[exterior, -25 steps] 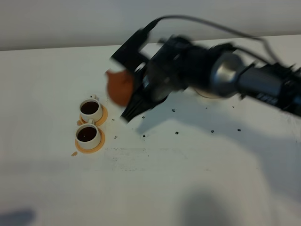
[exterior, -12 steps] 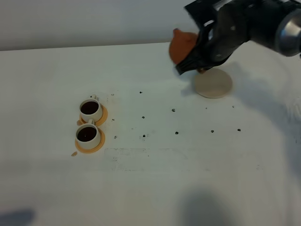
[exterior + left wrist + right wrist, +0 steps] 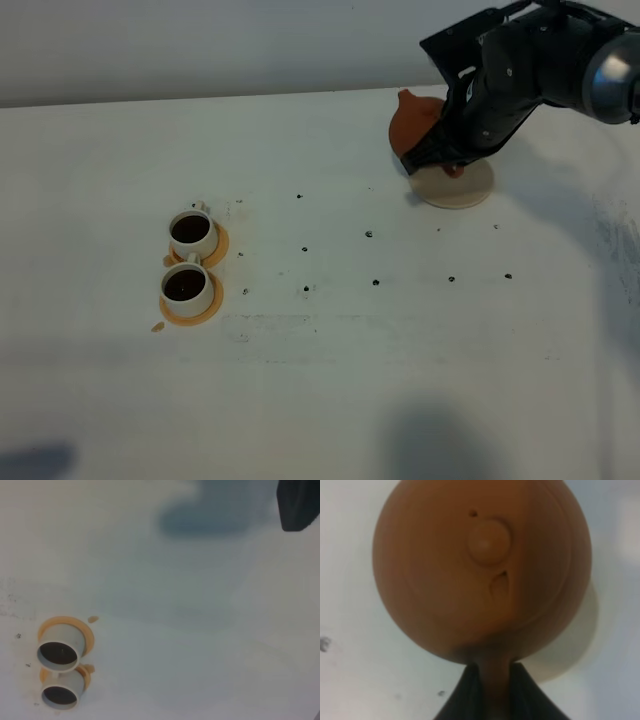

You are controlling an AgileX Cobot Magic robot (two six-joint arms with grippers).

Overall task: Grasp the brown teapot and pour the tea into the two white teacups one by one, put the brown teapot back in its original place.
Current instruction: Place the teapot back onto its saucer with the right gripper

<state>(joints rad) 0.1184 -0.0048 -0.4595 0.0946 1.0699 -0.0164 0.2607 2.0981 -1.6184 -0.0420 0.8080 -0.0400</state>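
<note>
Bringing the brown teapot [image 3: 415,125] back over its round mat [image 3: 462,186], both teacups [image 3: 189,259] full, right gripper [image 3: 490,680] pinching its handle tight, needing only lowering, then letting go.

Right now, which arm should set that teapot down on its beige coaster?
The right. Its gripper already grips the brown teapot by the handle, above the beige coaster. The left arm's gripper is only partly visible.

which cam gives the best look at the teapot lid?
Right wrist: it looks straight down on the brown teapot, so the lid knob shows plainly, with the right gripper shut on the handle. Exterior high shows only the pot's side behind the arm. Left wrist doesn't show it.
</note>
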